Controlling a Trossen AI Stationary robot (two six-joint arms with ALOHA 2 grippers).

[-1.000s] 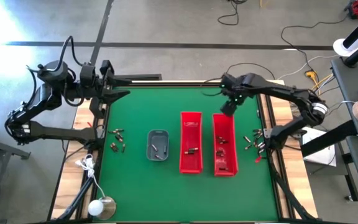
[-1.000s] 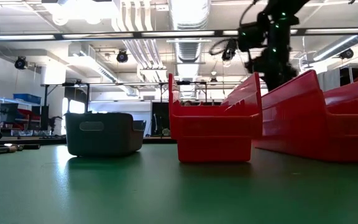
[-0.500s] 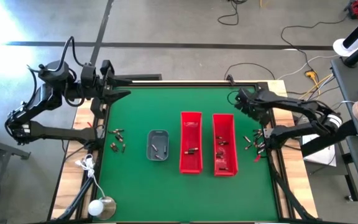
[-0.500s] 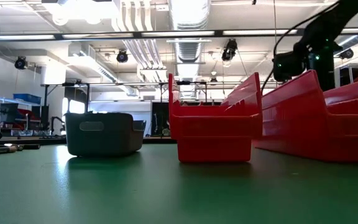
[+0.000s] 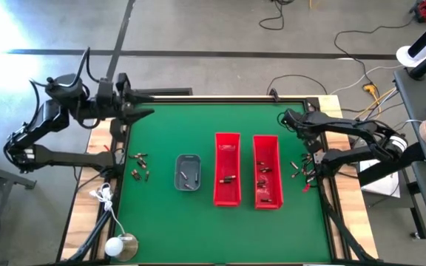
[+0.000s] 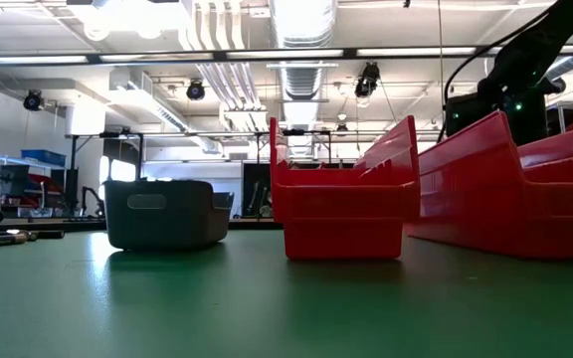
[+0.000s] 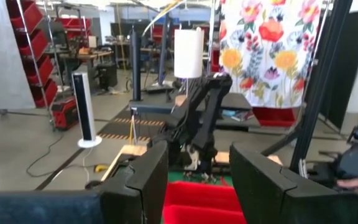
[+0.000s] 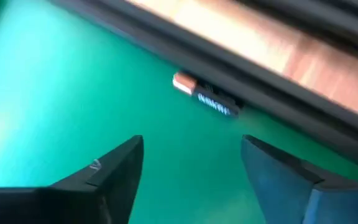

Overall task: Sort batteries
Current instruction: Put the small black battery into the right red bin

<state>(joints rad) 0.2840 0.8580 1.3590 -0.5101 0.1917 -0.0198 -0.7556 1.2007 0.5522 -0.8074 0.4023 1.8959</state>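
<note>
The right tool (image 8: 191, 155) is held spread and empty above a battery (image 8: 204, 94) at the counter (image 5: 176, 133) edge, likely to grab it; the left tool (image 7: 197, 180) is kept spread, waiting.

No legible txt; battery (image 8: 205, 97) print blurred.

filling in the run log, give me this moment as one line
task: sort batteries | left gripper: open, waiting at table's far left edge | right gripper: open, empty, over mat near loose battery | red bins: hold some batteries
</note>
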